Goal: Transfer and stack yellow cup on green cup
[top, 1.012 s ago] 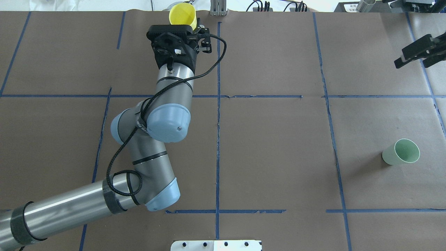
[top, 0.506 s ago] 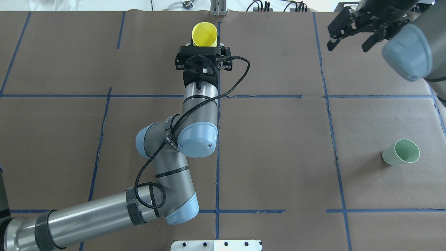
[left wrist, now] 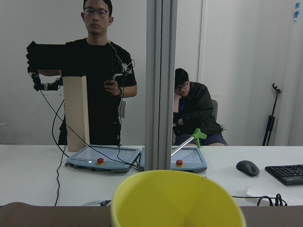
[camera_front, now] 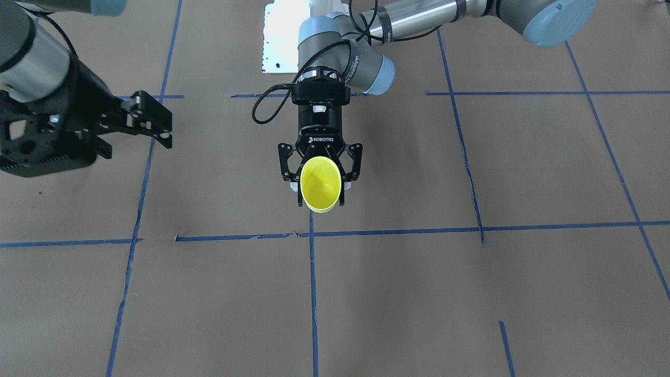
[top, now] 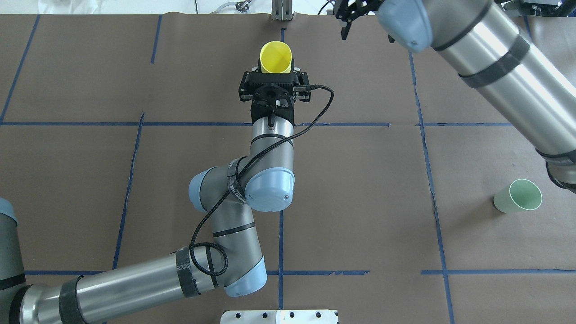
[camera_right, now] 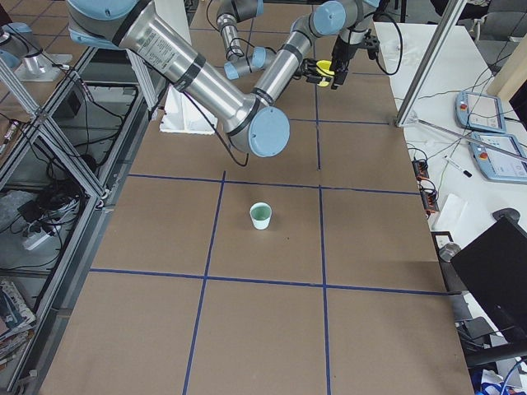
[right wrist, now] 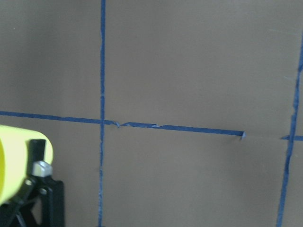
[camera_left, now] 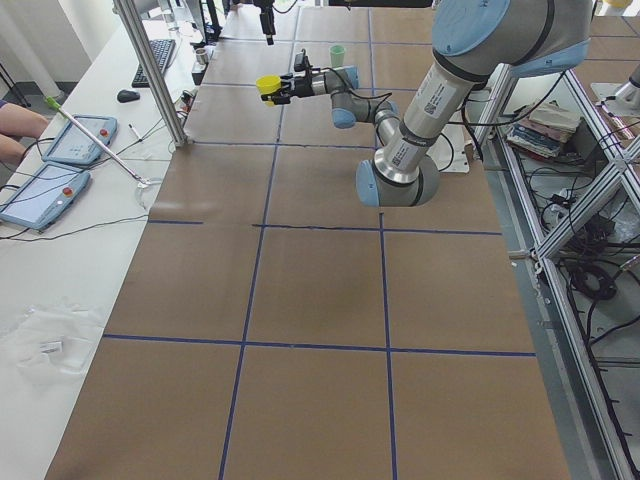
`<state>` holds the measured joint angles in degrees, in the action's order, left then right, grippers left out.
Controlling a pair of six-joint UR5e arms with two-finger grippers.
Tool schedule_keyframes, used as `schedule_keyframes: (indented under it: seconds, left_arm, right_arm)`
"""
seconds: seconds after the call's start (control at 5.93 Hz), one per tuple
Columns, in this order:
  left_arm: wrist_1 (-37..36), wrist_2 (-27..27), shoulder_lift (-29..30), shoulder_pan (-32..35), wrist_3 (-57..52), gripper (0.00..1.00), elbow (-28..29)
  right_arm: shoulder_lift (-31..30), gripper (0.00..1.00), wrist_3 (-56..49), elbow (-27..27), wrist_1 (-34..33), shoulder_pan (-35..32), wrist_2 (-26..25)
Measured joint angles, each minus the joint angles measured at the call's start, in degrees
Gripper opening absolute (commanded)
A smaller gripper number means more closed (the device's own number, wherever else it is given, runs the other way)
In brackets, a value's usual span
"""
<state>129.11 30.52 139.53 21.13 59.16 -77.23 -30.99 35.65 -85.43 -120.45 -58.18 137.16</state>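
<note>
The yellow cup (top: 276, 57) is held upright off the table, mouth facing up, in my left gripper (camera_front: 320, 195), which is shut on its sides over the far centre tape line. It also shows in the front view (camera_front: 320, 183), the left wrist view (left wrist: 177, 201) and at the left edge of the right wrist view (right wrist: 16, 158). The green cup (top: 518, 196) stands upright on the table at the right; it also shows in the right side view (camera_right: 260, 216). My right gripper (camera_front: 157, 128) is open and empty, in the air beside the yellow cup, apart from it.
Brown paper with blue tape lines (top: 281, 189) covers the table. A white base plate (top: 279, 316) sits at the near edge. Beyond the far edge are a metal post (camera_left: 150, 70), teach pendants (left wrist: 104, 160) and two people (left wrist: 102, 71). The right arm's thick link (top: 495, 58) crosses the far right.
My left arm has carried the yellow cup right, from the far left-centre to the centre line. My right arm has swung in from the far right toward the far centre.
</note>
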Motion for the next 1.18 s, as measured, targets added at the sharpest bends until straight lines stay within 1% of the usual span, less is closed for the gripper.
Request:
schedule_keyframes:
  seconds: [0.17,0.51,0.68,1.01,1.18]
  left_arm:
    - [0.00,-0.05,0.02,-0.28,0.05,0.36,0.08]
    - [0.06,-0.03,-0.02,-0.41,0.08,0.36,0.12]
    - [0.16,-0.03,-0.15,-0.57,0.08,0.36,0.09]
    - [0.40,-0.02,-0.36,-0.79,0.08,0.36,0.07]
    - [0.43,-0.03,-0.45,-0.82,0.08,0.36,0.07]
  right_arm:
    - [3.88,1.00,0.25,4.25,-0.03,2.25,-0.02]
    - [5.80,0.99,1.95,5.93,-0.02,5.80,-0.24]
    - [6.66,0.98,2.38,7.12,0.05,6.55,-0.44]
    - [10.68,0.95,2.56,13.66,0.21,6.79,-1.24]
    - [11.34,0.92,3.10,14.91,0.41,6.79,-2.53]
